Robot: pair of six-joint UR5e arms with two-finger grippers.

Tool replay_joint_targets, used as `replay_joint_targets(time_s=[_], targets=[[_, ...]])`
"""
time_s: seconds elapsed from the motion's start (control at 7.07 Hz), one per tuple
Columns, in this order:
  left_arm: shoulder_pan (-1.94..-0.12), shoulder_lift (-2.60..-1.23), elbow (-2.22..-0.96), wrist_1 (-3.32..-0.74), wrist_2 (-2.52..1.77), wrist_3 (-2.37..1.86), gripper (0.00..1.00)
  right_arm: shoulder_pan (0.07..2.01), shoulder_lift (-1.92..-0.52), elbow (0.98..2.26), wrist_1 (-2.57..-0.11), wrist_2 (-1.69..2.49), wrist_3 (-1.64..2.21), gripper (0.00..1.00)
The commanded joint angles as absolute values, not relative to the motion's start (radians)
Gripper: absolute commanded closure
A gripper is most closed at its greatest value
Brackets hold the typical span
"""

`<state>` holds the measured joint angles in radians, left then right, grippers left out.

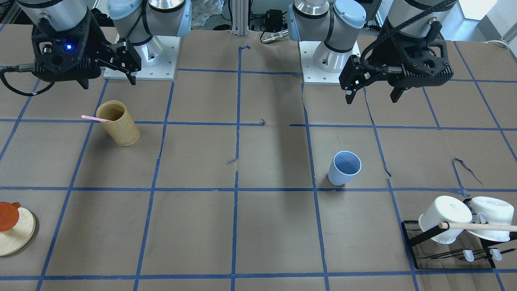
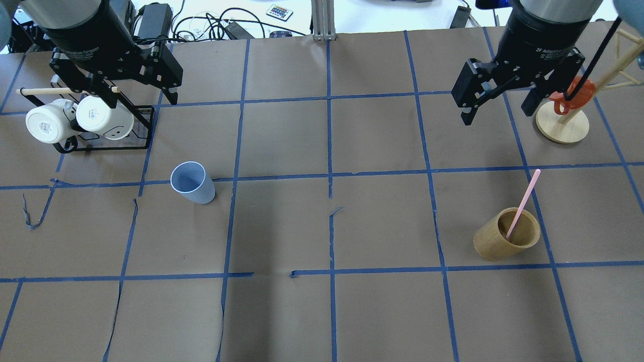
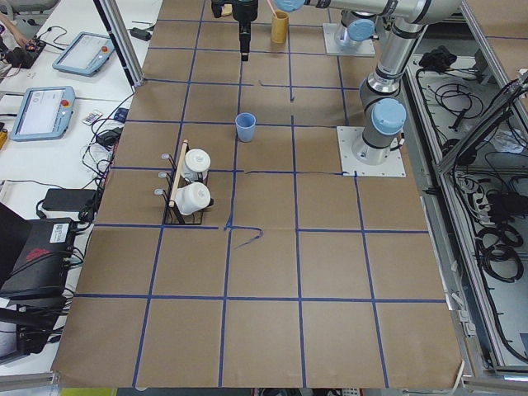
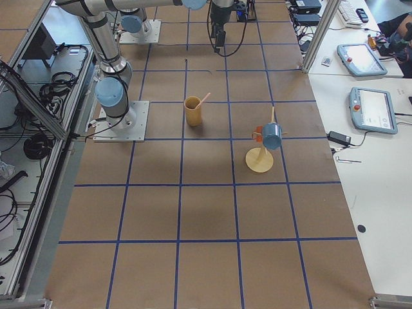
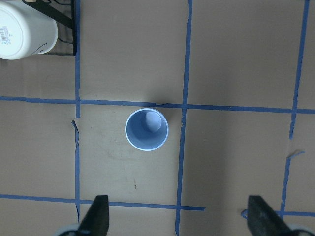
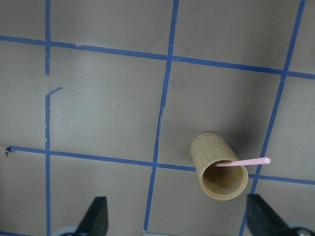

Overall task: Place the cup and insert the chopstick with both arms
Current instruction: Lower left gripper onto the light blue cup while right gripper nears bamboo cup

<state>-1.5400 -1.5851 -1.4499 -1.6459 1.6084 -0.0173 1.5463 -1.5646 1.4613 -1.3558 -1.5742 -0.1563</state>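
The light blue cup [image 1: 344, 167] stands upright on the paper-covered table, also in the overhead view [image 2: 192, 183] and the left wrist view [image 5: 146, 129]. My left gripper [image 2: 141, 98] is open and empty, high above the table, with the cup below and ahead of its fingers [image 5: 96, 219]. The pink chopstick [image 2: 523, 203] leans in a tan bamboo cylinder [image 2: 505, 235], its top sticking out past the rim [image 6: 243, 162]. My right gripper [image 2: 497, 113] is open and empty, high above and apart from the cylinder [image 6: 216, 167].
A black rack [image 2: 108, 146] with two white mugs [image 2: 50, 120] on a wooden rod stands beyond the cup at the far left. A round wooden stand [image 2: 562, 125] with an orange cup [image 2: 563, 98] stands beyond the bamboo cylinder at the far right.
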Motion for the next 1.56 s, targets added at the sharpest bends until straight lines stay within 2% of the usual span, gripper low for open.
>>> replay_joint_targets(time_s=[0.0,0.28,0.71,0.85,1.13,1.41], targets=[[-1.54,-1.585,-1.454,-1.646,1.609,-0.015,0.0,1.546,-1.566,1.46,-1.365,-1.577,-0.156,0.0],[-1.533,-1.571,-1.508,-1.646,1.605,0.009,0.0,1.546,-1.56,1.462,-1.364,-1.577,-0.153,0.0],[-1.305,-1.612,-1.653,-1.483,1.605,0.261,0.0,1.542,-1.557,1.47,-1.367,-1.616,-0.158,0.0],[-1.281,-1.62,-1.751,-1.454,1.606,0.259,0.0,1.542,-1.555,1.473,-1.355,-1.676,-0.163,0.0],[-1.284,-1.682,-1.909,-1.136,1.605,0.186,0.0,1.542,-1.554,1.503,-1.364,-1.674,-0.156,0.0],[-1.314,-1.681,-1.951,-1.131,1.611,0.14,0.0,1.529,-1.549,1.528,-1.359,-1.687,-0.156,0.0]])
